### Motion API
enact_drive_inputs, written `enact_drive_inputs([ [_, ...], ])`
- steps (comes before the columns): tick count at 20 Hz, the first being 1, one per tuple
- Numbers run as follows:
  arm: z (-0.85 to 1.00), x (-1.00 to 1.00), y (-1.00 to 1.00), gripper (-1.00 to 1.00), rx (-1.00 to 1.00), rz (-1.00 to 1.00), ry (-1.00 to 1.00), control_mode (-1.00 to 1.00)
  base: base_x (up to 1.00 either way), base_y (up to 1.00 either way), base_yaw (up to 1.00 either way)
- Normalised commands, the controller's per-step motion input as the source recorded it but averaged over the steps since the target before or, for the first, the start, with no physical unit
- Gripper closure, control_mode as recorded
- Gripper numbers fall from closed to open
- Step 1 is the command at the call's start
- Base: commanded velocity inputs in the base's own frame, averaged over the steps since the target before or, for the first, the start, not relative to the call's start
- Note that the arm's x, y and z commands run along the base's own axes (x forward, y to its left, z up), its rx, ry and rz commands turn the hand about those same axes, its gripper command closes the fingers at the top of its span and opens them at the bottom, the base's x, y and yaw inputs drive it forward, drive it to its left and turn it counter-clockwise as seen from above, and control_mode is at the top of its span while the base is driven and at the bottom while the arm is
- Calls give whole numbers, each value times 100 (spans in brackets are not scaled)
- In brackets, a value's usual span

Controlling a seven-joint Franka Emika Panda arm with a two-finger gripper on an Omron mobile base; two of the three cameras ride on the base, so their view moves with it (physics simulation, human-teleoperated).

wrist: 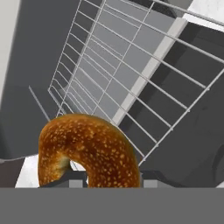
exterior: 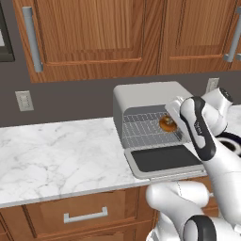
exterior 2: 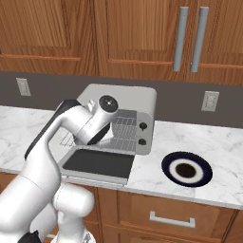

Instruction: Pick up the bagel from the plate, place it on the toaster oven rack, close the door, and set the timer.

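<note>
The end effector [wrist: 113, 181] is clamped on the bagel [exterior: 167, 124], held on edge just above the toaster oven rack [exterior: 146, 128] at the cavity mouth; the rack lies directly below and ahead (door [exterior: 162, 159] folded down flat).

White arm bent forward, tool [wrist: 113, 183] clamped tight.

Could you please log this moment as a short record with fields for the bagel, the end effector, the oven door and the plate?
bagel: bagel held above the toaster oven rack, not yet released
end effector: end effector shut on the bagel, at the oven mouth
door: door folded down, open
plate: plate bare, on the counter right of the oven
</note>
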Motion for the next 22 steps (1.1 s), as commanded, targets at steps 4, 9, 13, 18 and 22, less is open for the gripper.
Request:
enact_drive_inputs([
  [4,-10,21,6,100,-1,0,5,-100,0,0,0],
  [9,-17,14,1,100,-1,0,6,-100,0,0,0],
  [13,-17,9,0,100,0,0,4,-100,0,0,0],
  [18,-12,19,0,100,0,0,0,-100,0,0,0],
  [22,-17,21,0,100,0,0,1,-100,0,0,0],
])
